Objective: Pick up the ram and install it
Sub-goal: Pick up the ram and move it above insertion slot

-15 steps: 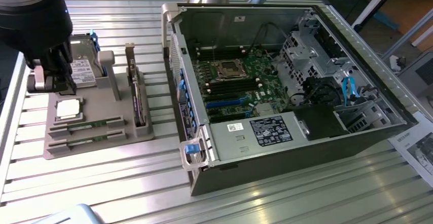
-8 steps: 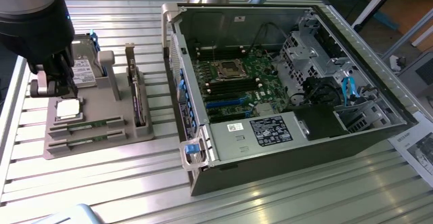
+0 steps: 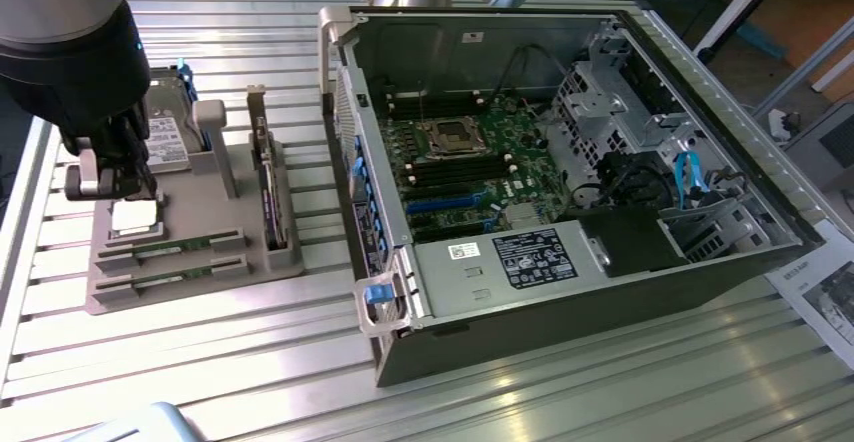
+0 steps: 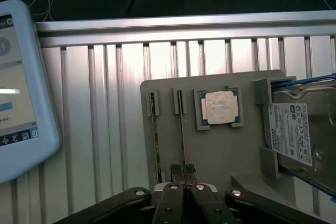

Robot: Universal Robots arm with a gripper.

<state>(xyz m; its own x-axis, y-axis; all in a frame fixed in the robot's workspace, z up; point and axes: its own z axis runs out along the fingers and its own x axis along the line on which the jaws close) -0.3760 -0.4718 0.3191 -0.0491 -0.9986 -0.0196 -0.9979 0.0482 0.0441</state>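
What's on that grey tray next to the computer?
Two ram sticks, a silver processor chip, a hard drive and a dark expansion card sit in its slots. The arm covers part of the tray and hard drive.

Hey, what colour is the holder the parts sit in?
Grey holder; the exterior view shows it best.

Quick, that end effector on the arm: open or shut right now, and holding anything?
End effector: shut, holding nothing; it hangs over the grey holder, where the ram sits in its slot.
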